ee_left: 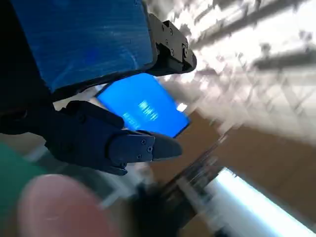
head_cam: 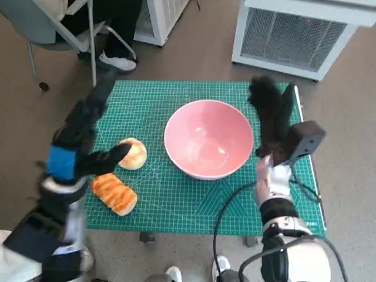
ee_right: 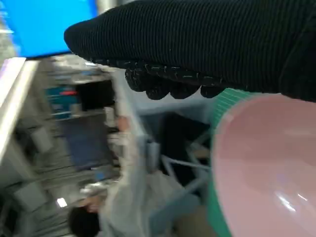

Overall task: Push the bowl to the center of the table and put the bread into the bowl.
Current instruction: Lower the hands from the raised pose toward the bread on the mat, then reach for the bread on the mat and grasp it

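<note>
Round pale bread roll (head_cam: 133, 153), overlapped in view by spread, empty left-hand fingers (head_cam: 115, 155); glossy pink bowl (head_cam: 208, 138) on green tabletop mat (head_cam: 176, 200), just beside extended, empty right-hand fingers (head_cam: 267, 103).

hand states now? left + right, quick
Left robot hand: open, holds nothing; one finger only overlaps the round bread in view.
Right robot hand: open, holds nothing, beside the pink bowl.
</note>
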Tool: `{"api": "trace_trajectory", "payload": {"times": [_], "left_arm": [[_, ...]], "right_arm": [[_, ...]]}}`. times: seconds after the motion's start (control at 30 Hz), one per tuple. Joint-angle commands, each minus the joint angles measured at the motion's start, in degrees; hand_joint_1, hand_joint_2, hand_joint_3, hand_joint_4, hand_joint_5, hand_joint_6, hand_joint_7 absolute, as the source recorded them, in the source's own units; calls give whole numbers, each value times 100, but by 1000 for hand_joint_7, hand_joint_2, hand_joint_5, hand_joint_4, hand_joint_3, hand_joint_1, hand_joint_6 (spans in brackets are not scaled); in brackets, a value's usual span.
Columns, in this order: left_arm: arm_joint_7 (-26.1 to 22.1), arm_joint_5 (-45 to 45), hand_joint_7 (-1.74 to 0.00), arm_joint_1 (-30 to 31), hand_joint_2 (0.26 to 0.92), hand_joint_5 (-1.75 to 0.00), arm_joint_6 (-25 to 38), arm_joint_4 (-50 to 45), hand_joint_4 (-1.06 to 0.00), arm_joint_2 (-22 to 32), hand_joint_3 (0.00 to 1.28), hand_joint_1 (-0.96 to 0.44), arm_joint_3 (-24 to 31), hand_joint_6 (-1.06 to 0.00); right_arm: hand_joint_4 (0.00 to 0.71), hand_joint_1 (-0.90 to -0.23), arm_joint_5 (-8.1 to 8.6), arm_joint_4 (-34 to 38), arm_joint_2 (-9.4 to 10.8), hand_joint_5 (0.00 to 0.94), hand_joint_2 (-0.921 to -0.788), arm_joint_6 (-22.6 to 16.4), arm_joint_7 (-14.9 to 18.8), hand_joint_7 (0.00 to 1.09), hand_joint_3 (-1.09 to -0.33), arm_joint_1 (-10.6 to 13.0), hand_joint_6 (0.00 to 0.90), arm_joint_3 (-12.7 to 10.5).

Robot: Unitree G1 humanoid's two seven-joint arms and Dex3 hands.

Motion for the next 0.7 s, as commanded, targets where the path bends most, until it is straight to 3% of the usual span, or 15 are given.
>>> {"api": "trace_trajectory", "payload": {"times": [0.03, 0.17, 0.33, 0.53, 0.7], "left_arm": [[-841, -44, 0, 320, 921, 0, 87, -202, -234, 1154, 303, -530, 320, -338], [-1483, -171, -4, 591, 921, -2, 516, -506, -236, 1909, 237, -530, 435, -342], [-2027, -130, -17, 995, 921, -6, 1182, -996, -254, 2565, 102, -486, 541, -369], [-2222, 187, -33, 1265, 907, -9, 1535, -1279, -278, 2822, 27, -443, 451, -406], [-2354, 530, -41, 1258, 877, -15, 1521, -1146, -303, 2900, 5, -419, 136, -427]], "right_arm": [[233, -521, -38, -555, -53, 27, -921, -758, 357, 592, -882, 16, 0, 197], [247, -541, 122, -1250, -107, 32, -921, -1209, 821, 615, -874, 110, -1, 395], [253, -542, 365, -2084, -223, 37, -921, -1433, 1426, 630, -863, 275, -1, 658], [260, -539, 732, -2757, -332, 43, -921, -1285, 1981, 658, -848, 454, -1, 857], [262, -549, 923, -3205, -341, 47, -921, -1053, 2171, 671, -828, 641, -1, 973]]}}
